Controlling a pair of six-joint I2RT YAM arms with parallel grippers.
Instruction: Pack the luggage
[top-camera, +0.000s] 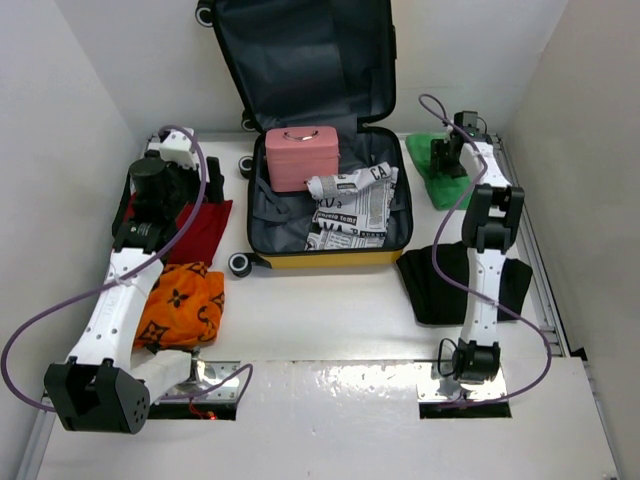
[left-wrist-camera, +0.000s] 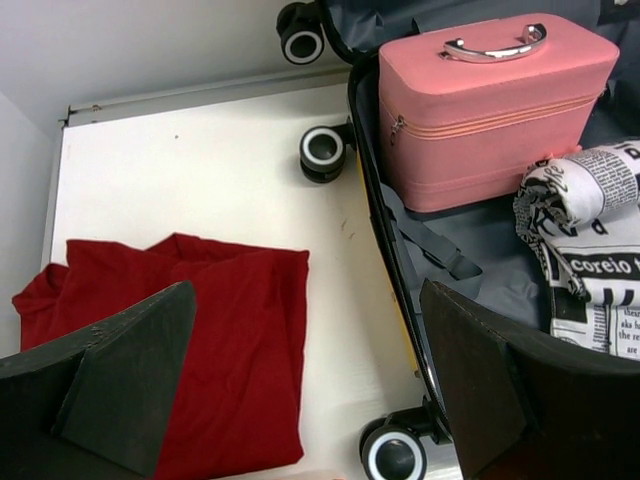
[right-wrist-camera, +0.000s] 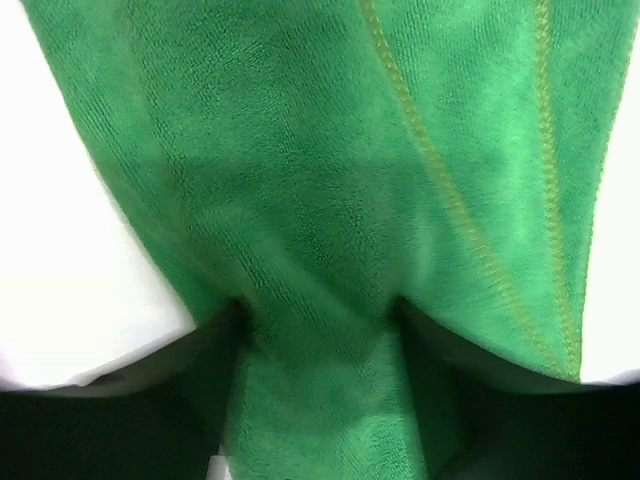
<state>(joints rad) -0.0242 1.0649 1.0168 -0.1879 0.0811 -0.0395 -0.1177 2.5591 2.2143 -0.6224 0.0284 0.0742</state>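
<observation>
We find the large yellow hard-shell suitcase (top-camera: 320, 258) lying open at the far middle of the desk (top-camera: 330, 310), its lid propped upright. Two things are packed: a pink box-shaped case (top-camera: 301, 157) and a newspaper-print cloth (top-camera: 350, 205). Outside it lie a red cloth (top-camera: 205, 228), an orange patterned cloth (top-camera: 185, 300), a black cloth (top-camera: 435, 285) and a green towel (right-wrist-camera: 300, 150). The right gripper (right-wrist-camera: 318, 310) is closing on the green towel. The left gripper (left-wrist-camera: 308, 295) hangs spread wide above the red cloth. By our reckoning, under half is done.
</observation>
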